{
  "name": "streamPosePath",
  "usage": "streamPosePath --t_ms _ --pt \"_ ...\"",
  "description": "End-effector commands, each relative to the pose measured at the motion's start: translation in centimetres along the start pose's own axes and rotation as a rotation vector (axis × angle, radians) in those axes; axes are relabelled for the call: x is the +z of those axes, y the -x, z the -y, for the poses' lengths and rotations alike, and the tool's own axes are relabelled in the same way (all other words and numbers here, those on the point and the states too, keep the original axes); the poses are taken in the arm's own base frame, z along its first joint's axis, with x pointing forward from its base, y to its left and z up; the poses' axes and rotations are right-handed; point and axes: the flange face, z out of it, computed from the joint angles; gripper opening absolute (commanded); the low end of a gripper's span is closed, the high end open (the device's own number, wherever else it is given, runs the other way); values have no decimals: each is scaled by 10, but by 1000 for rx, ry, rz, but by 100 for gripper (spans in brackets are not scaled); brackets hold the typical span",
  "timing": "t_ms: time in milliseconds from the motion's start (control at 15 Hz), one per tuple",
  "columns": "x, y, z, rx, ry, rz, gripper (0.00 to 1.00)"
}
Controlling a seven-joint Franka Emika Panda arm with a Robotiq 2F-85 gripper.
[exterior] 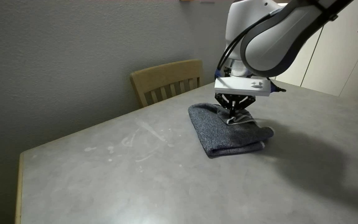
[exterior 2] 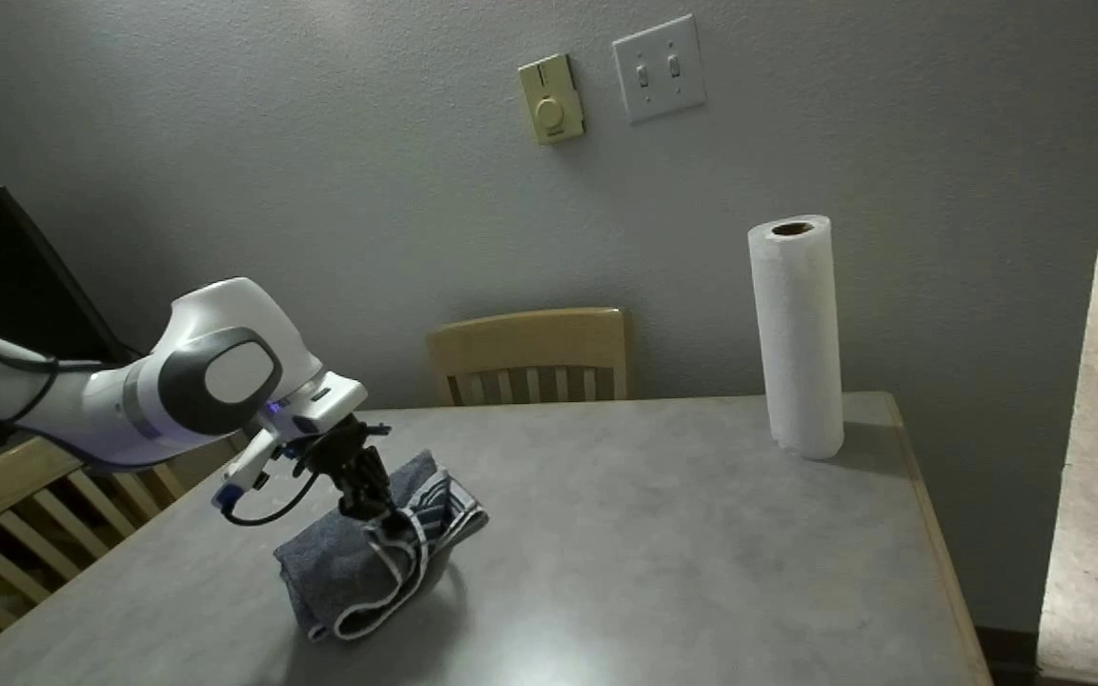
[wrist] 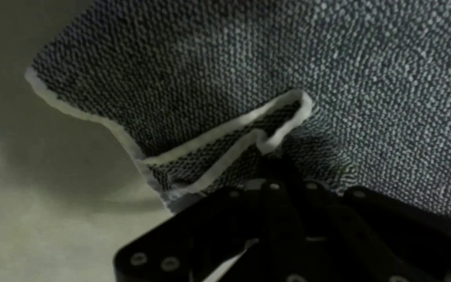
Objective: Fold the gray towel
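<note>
The gray towel [exterior: 216, 133] lies folded in layers on the table, its white hem [wrist: 227, 161] showing in the wrist view. A flap with white stripes [exterior 2: 433, 510] sits on its upper side in an exterior view. Pointing down into this cloth, my gripper [exterior: 232, 114] has its fingers together. Fabric bunches up at the gripper [wrist: 278, 164] in the wrist view, where a folded bit of hem runs in to the tips; the jaws appear shut on the towel. Dark fingers and cloth hide the very tips. The same gripper [exterior 2: 400, 524] meets the towel at a slant in an exterior view.
A paper towel roll [exterior 2: 802, 343] stands upright near the far corner of the gray table [exterior: 104, 193]. One wooden chair [exterior: 166, 74] is pushed in along the wall side. Another chair [exterior 2: 44, 529] stands under the arm at the table's left edge.
</note>
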Motion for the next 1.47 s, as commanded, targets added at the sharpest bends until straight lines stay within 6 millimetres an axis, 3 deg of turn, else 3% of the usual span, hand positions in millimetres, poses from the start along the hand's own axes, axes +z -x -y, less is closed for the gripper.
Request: streamPosePath --t_ms 0,333,667,1400 --pt "-11 -10 -16 -13 48 -16 1" --pt "-20 -22 -21 -93 -1 -24 1" --pt "-31 -44 -30 -321 -161 -41 1" --pt "-13 -94 -68 -811 -495 -21 1"
